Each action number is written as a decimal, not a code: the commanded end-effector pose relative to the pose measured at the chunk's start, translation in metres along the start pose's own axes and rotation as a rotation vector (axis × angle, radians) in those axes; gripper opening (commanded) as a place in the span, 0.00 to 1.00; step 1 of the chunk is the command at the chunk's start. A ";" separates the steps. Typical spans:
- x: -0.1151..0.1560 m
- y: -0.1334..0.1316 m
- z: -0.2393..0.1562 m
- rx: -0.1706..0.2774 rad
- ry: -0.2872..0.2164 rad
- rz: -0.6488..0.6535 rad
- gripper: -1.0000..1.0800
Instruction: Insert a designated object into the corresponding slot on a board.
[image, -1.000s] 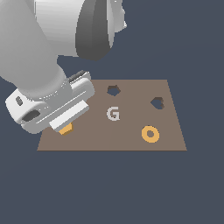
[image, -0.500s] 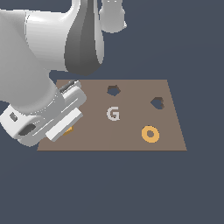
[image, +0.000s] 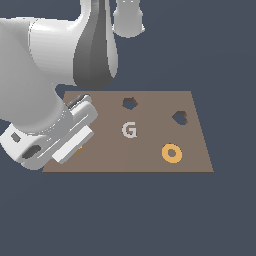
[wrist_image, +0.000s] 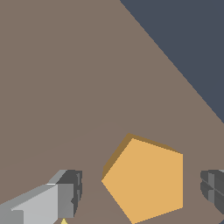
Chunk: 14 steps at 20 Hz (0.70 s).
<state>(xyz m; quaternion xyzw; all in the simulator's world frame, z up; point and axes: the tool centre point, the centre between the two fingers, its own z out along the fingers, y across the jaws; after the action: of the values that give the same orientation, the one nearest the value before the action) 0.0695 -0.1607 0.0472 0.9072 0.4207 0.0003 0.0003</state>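
Both renders are evenly and softly lit, with flat colours and no glare. In the exterior view the arm (image: 60, 65) is the brightest thing, pale grey at upper left, shading to a dark band where its casing curves away, so light seems to fall from above and the front. The board (image: 150, 160) is a uniform matt brown against a dim blue-grey backdrop, and no clear cast shadows show on it. Edges look slightly soft and jagged, as in a low-resolution picture. In the wrist view the pentagon block (wrist_image: 146, 181) has a bright top and a darker side face; nothing is blurred or warped at the edges.
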 end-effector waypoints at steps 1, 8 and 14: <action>0.000 0.000 0.007 0.001 -0.001 -0.001 0.96; 0.000 0.000 0.017 0.001 0.000 -0.003 0.00; 0.000 0.000 0.017 0.001 0.000 -0.003 0.00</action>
<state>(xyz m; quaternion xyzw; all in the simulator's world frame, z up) 0.0698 -0.1608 0.0306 0.9067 0.4218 0.0003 0.0004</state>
